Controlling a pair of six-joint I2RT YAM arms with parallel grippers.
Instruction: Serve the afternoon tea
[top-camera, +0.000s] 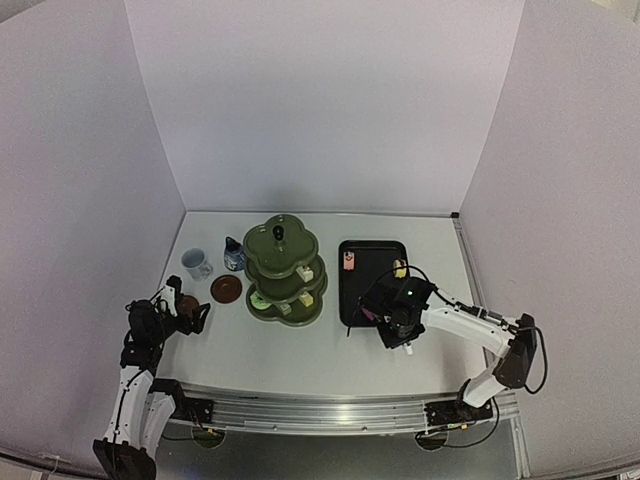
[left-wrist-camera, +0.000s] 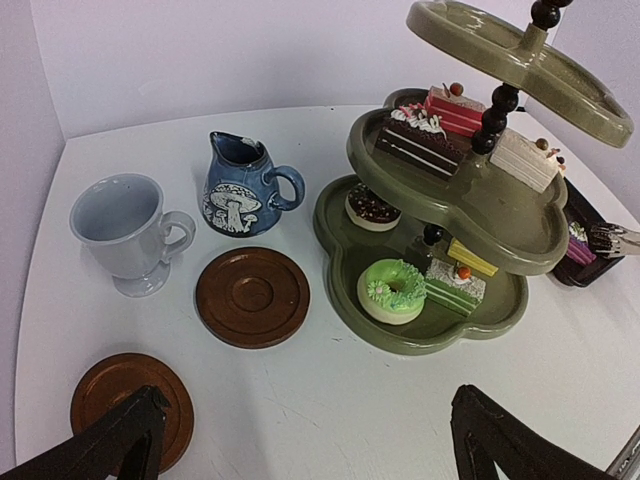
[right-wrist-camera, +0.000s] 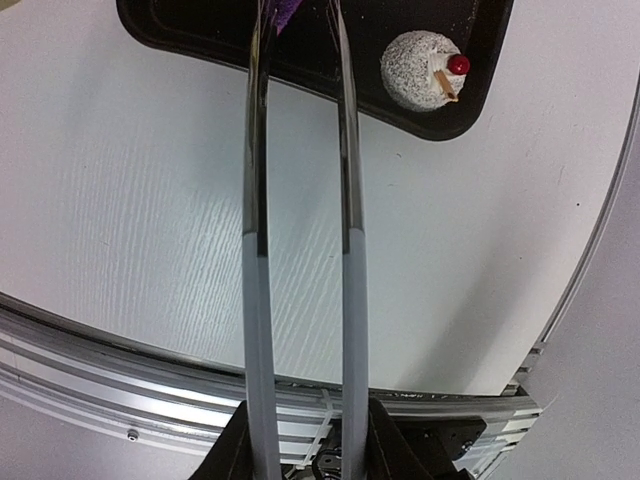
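Observation:
The dark green three-tier stand (top-camera: 283, 265) holds several small cakes, among them a green doughnut (left-wrist-camera: 392, 290). Left of it stand the pale blue mug (left-wrist-camera: 125, 232) and the blue-and-white pot (left-wrist-camera: 238, 186), with two brown coasters (left-wrist-camera: 252, 296) (left-wrist-camera: 125, 395) in front. My left gripper (left-wrist-camera: 310, 420) hangs open low over the table, its left finger over the nearer coaster. My right gripper (right-wrist-camera: 305, 450) is shut on the metal tongs (right-wrist-camera: 256, 200), whose tips reach a purple cake (right-wrist-camera: 285, 12) on the black tray (right-wrist-camera: 200, 25). A white cherry-topped cake (right-wrist-camera: 420, 68) lies in the tray corner.
The tray (top-camera: 372, 255) lies right of the stand with a pink cake (top-camera: 349, 262) and a yellow one (top-camera: 400, 268) at its far end. White walls close in three sides. A metal rail runs along the near table edge.

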